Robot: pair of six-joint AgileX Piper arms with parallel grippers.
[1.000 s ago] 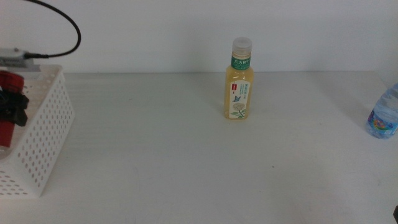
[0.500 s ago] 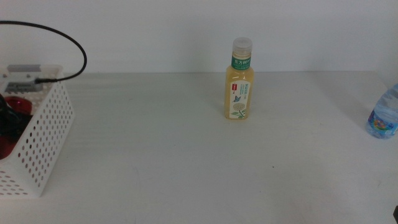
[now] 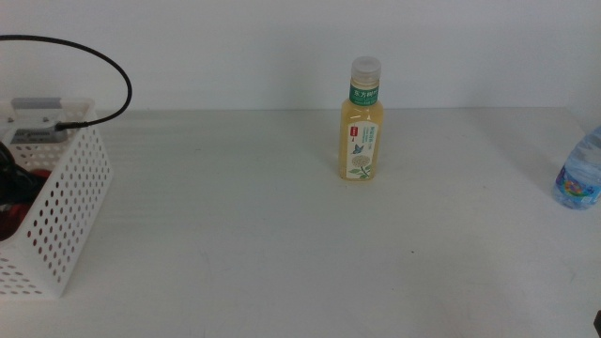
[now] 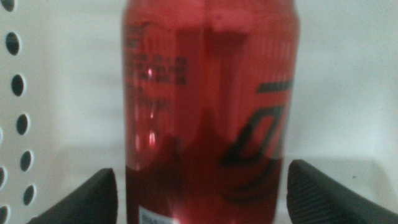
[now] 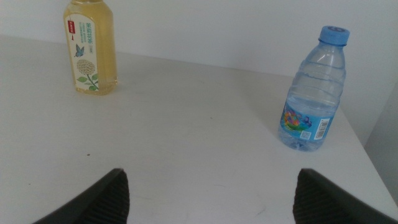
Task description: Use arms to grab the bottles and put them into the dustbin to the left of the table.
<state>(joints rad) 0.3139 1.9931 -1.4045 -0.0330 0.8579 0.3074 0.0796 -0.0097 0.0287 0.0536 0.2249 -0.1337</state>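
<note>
Left hand [image 4: 199, 199] is sitting down inside the dustbin [image 3: 66, 207], jaws spread clear either side of the red soda can [image 4: 208, 106]; best lifting straight up. Right hand [image 5: 208, 199] is waiting wide open, empty.

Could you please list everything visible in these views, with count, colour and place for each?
Tea bottle: one, pale yellow with a green-white label and whitish cap, upright toward the back of the table's middle.
Water bottle: one, clear with a blue cap and blue label, upright at the table's right edge.
Soda can: one, red, inside the dustbin, between the left gripper's jaws.
Dustbin: one, white with round holes, at the table's left edge.
Table: one, white-grey.
Cable: one, black, looping above the dustbin.
Left gripper: dark jaws wide apart on either side of the can, inside the dustbin.
Right gripper: dark jaws open, waiting over the table's right part, holding nothing.
</note>
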